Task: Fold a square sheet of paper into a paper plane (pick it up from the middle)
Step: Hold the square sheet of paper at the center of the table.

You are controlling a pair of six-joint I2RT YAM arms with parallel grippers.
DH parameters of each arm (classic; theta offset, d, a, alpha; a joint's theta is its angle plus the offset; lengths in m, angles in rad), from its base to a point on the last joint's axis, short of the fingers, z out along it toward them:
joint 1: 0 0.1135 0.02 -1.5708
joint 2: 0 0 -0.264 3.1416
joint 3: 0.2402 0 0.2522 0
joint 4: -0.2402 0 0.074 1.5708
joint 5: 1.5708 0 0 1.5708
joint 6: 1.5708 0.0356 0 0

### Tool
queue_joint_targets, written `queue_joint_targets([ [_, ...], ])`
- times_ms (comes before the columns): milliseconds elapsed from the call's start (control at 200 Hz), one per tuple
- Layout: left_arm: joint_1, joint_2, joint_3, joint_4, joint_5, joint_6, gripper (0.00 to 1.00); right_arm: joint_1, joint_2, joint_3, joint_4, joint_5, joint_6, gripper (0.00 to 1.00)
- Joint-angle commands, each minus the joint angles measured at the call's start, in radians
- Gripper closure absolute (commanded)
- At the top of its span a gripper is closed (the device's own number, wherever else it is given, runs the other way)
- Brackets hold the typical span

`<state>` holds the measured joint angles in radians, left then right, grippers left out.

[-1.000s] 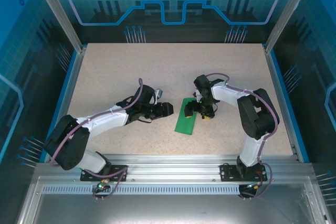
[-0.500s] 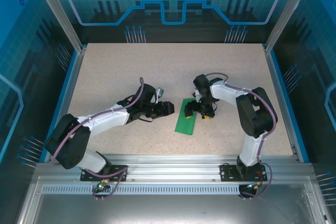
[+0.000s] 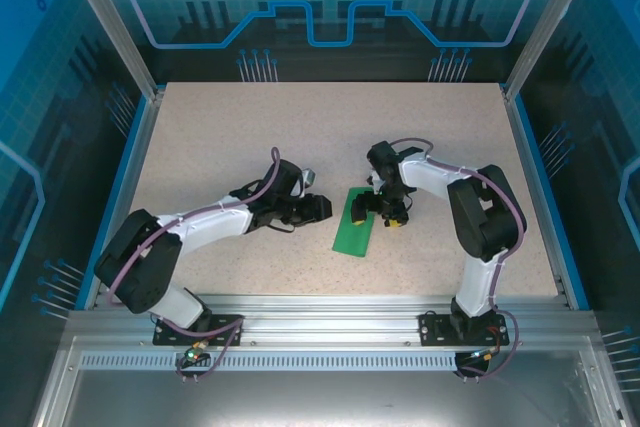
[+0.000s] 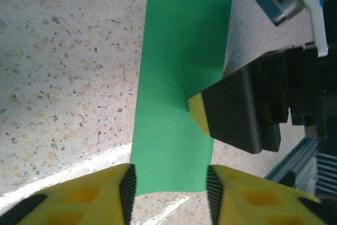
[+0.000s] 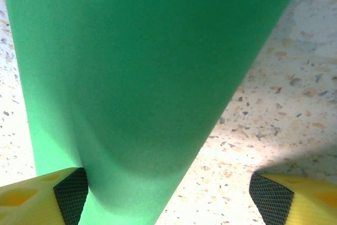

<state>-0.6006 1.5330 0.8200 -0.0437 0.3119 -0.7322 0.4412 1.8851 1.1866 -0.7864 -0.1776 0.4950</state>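
**Folded green paper just off mid-table, one finger resting on it**

The left gripper point(image 3: 318, 209) sits just at 9 o'clock of the paper, jaws partly apart and holding nothing. From its own camera the strip's near end lies in line with the gap, and whether the pads point(image 4: 128, 191) touch its corners cannot be told. The green paper point(image 3: 355, 230), folded to a narrow strip, lies flat toward 5 o'clock from the centre of the table point(image 3: 220, 137). It runs from 1 to 7 o'clock, well apart from every edge, with bare tabletop widest toward 12 o'clock. The right gripper point(image 3: 385, 213) reaches over the strip's right edge near its middle, jaws spread wide and gripping nothing. One fingertip rests on the paper, the other over bare table. Its camera cuts off the strip's ends.
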Motion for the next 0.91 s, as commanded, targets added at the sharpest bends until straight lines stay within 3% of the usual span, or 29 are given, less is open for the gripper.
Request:
queue_joint_targets([
  [0,-0.014,0.042,0.044,-0.012,0.029,-0.008,0.64,0.014,0.103,-0.062,0.044,0.069,0.013,0.12],
  [225,-0.03,0.115,0.079,-0.016,0.036,-0.023,0.8,0.024,0.115,-0.054,0.036,0.074,-0.003,0.12],
  [555,-0.029,0.116,0.07,-0.02,0.003,-0.042,0.79,-0.004,0.109,-0.054,0.048,0.026,-0.072,0.12],
  [900,-0.03,0.074,0.038,-0.001,-0.041,-0.061,0.79,-0.009,0.16,-0.044,0.023,0.058,-0.081,0.13],
])
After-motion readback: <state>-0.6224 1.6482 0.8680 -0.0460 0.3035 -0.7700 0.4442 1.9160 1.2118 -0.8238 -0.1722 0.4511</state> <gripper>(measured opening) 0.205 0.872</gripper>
